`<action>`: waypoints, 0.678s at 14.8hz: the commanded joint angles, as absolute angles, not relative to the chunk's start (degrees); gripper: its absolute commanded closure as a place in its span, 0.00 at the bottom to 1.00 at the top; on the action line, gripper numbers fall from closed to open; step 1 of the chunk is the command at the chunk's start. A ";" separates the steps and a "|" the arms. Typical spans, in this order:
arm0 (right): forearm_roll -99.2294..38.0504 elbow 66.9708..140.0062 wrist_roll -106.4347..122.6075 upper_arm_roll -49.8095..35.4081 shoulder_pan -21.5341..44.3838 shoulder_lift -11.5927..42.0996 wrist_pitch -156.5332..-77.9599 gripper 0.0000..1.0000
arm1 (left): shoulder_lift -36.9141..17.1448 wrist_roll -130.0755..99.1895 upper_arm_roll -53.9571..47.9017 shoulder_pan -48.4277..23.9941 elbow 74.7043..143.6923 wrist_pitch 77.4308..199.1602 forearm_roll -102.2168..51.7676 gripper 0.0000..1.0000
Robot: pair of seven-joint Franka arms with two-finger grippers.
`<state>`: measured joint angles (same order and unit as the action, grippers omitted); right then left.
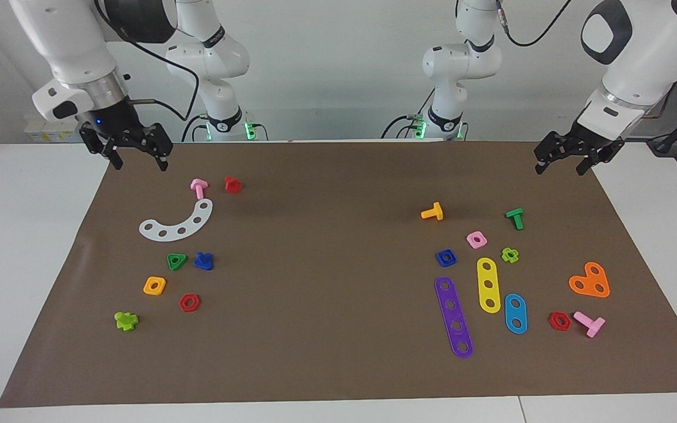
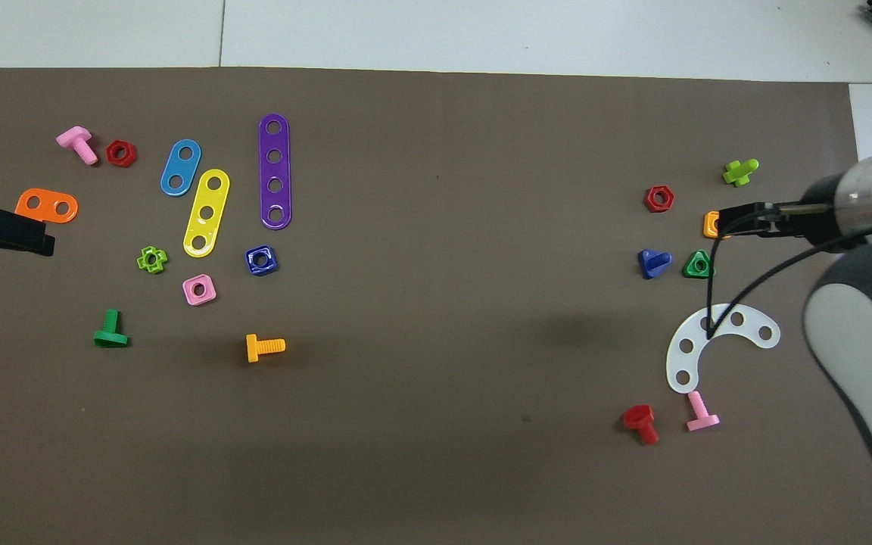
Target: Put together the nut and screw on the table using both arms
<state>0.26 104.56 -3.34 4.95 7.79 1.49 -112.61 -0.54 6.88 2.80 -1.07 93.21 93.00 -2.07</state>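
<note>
You have a white worktop [image 1: 27, 247] overlaid with a flat brown mat [image 1: 327, 282], and small glossy plastic pieces lie on it in two clusters with a broad bare stretch of mat between them.

The nut [image 1: 446, 257], blue and rounded-square with a round centre hole, lies flat toward the left arm's end, just beside the purple four-hole strip [image 1: 454, 317] and near the pink square nut [image 1: 476, 239]. The orange T-shaped bolt [image 1: 432, 212] lies on its side nearer to the robots than the nut.

The screw [image 1: 203, 261], blue with a flat, roughly triangular head and a stubby shaft, sits toward the right arm's end, just beside the green triangular nut [image 1: 176, 261]. A white curved strip with holes [image 1: 177, 223] lies nearer to the robots than the screw, and a red hexagonal nut [image 1: 189, 302] lies farther.

Your left claw [image 1: 565, 160] hangs in the air over the mat at the left arm's end, fingers spread fairly wide, holding and touching nothing. Your right claw [image 1: 138, 155] hangs over the cluster of pieces at the right arm's end; its fingers are likewise parted wide and empty.

Both blue pieces lie well apart from each other and well in from the mat's edges. White worktop shows as a margin on every side of the mat.
</note>
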 commanded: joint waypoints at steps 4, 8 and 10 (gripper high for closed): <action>-0.17 112.83 11.76 4.57 7.12 10.81 -129.17 0.00 | 0.88 6.42 3.16 -1.76 94.57 93.95 -0.79 0.00; -6.06 116.01 19.58 4.66 7.12 13.79 -133.50 0.10 | 0.88 6.42 3.16 -1.76 94.66 93.78 -0.79 0.00; -6.06 116.89 22.23 4.66 6.42 13.98 -133.42 0.32 | 0.88 6.42 3.16 -1.76 94.66 93.95 -0.79 0.00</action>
<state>-4.44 115.25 18.17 5.03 7.68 14.65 -132.47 -0.54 6.88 2.80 -1.07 93.21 93.00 -2.07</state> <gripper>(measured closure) 0.132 0.000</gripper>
